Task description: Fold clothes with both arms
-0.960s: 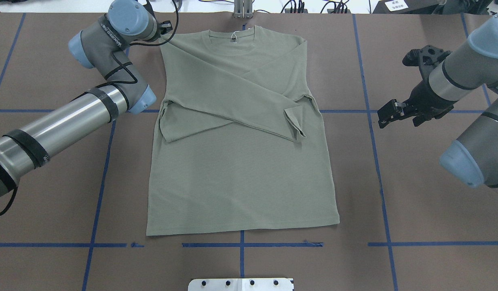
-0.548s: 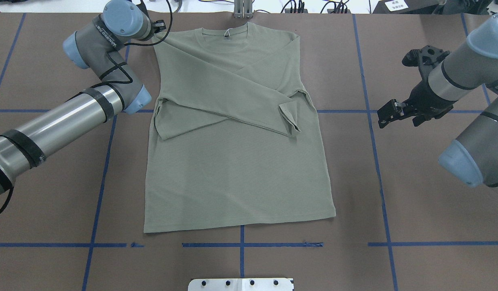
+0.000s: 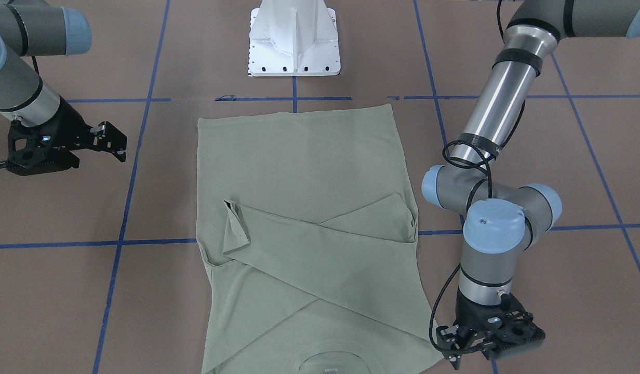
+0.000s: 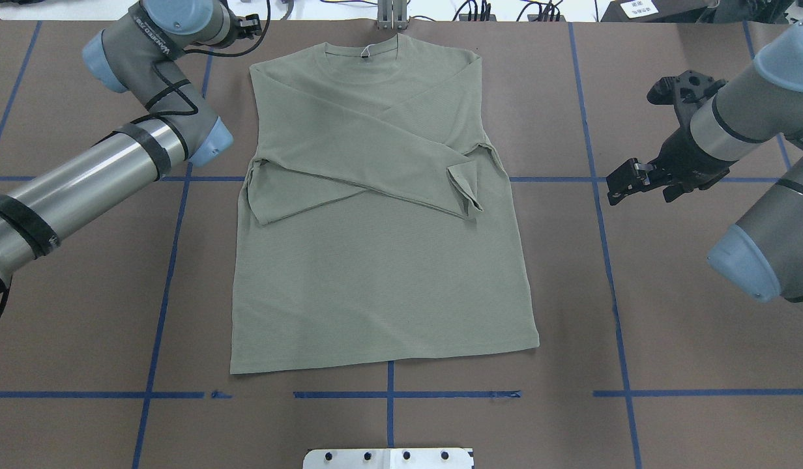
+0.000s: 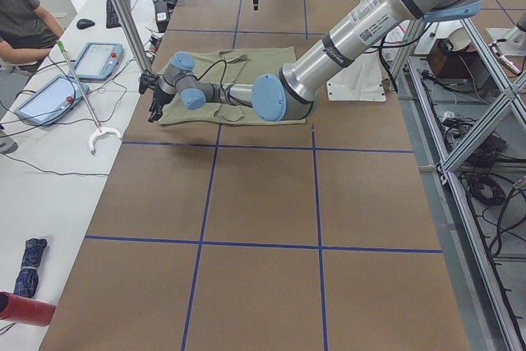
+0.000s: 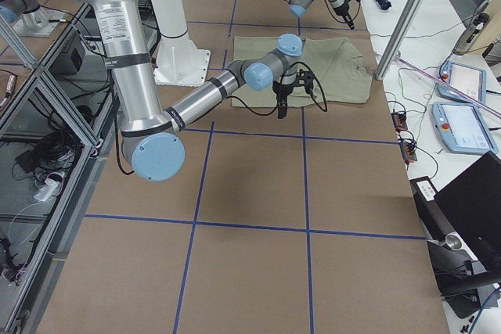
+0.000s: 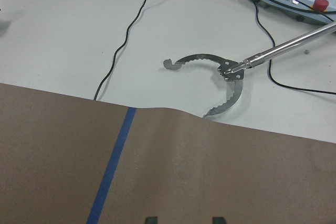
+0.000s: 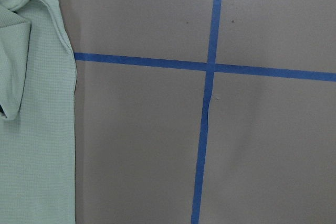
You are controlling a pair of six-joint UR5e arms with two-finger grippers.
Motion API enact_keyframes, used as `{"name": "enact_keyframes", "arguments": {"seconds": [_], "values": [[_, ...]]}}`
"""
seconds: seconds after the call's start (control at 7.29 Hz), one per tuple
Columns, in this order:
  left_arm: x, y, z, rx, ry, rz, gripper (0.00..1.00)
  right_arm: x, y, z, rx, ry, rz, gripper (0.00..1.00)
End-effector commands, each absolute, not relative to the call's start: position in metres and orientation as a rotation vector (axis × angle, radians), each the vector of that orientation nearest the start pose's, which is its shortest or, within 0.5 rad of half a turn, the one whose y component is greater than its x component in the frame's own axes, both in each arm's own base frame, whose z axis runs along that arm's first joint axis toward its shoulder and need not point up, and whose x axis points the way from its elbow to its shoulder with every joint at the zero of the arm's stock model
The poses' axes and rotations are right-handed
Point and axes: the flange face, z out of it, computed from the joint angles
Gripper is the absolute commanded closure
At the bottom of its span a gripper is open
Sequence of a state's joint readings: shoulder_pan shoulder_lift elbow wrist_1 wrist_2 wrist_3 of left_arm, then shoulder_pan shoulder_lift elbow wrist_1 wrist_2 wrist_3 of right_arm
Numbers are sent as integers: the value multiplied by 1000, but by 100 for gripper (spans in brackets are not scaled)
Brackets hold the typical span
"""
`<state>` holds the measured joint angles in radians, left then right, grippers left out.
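Sage-green long-sleeved shirt (image 4: 375,280) lay flat at mid-table (image 4: 669,339), both grippers off it.
Neck at the table's far edge, hem toward the robot, sleeves crossed over the chest. Left gripper (image 3: 454,347) stood just beside the shirt's shoulder by that far edge, fingers spread, nothing between them. Right gripper (image 4: 618,184) hung well apart toward the table's right edge, fingers parted, empty.

Sage-green shirt (image 4: 382,273) lying flat on the bench (image 4: 669,339), neck at the far edge, both sleeves (image 4: 362,153) crossed over the chest.
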<state>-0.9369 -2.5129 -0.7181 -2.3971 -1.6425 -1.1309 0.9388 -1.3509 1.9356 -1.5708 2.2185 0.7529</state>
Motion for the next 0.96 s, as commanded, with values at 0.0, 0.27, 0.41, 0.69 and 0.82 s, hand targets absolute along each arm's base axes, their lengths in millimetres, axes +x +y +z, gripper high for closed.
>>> {"name": "enact_keyframes", "arguments": {"seconds": [0.0, 0.27, 0.41, 0.69, 0.82], "values": [[389, -726, 355, 493, 913, -344, 0, -260, -475, 360, 24, -861, -24, 0], [364, -664, 349, 427, 963, -302, 0, -272, -448, 364, 42, -885, -13, 0], [343, -628, 351, 413, 955, -302, 0, -291, -414, 383, 88, -893, -4, 0], [317, -523, 361, 382, 1021, -279, 0, -345, -355, 377, 53, -949, 25, 0], [324, -479, 348, 340, 1064, -276, 0, -377, -322, 369, 65, -938, 34, 0]]}}
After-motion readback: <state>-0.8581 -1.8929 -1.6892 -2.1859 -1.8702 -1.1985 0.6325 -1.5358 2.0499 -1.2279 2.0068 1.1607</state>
